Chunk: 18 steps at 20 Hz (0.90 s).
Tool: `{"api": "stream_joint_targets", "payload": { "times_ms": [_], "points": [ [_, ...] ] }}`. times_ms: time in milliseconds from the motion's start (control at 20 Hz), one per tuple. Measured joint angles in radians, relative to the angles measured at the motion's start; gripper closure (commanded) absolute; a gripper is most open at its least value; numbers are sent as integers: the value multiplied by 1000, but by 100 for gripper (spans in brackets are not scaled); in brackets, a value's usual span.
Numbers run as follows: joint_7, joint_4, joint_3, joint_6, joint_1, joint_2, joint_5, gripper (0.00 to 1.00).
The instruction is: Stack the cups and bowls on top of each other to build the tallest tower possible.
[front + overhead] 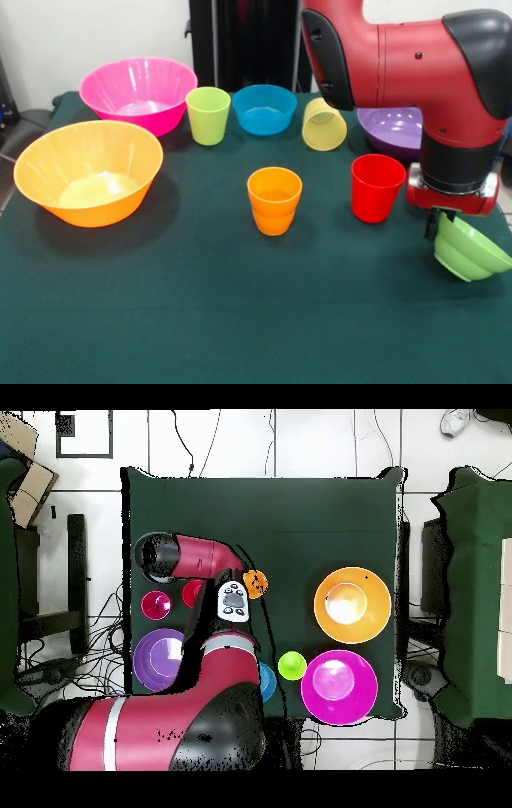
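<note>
My gripper (438,227) is shut on the rim of the small light green bowl (472,252) and holds it tilted above the table's right side. The arm hides both in the overhead view. The orange ribbed cup (274,200) (255,584) stands upright mid-table, well left of the gripper. The red cup (376,188) (192,592) stands between them. The small blue bowl (265,109) (267,681) sits at the back. The pale yellow cup (324,124) lies on its side.
The large orange bowl (88,170) (352,605) and large pink bowl (138,92) (339,687) are at the left. The lime green cup (208,115) (292,665) stands beside the blue bowl. The purple bowl (392,130) (160,659) sits behind the arm. A pink-red cup (156,605) shows only overhead.
</note>
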Motion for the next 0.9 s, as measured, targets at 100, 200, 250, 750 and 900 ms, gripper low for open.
{"api": "stream_joint_targets", "payload": {
  "times_ms": [100,200,250,750,900],
  "points": [
    [0,0,0,0,-3,-1,0,100],
    [0,0,0,2,-6,-1,0,100],
    [0,0,0,5,-12,-2,0,100],
    [0,0,0,14,-52,-14,0,100],
    [0,0,2,34,-66,-21,0,100]
  ]
}}
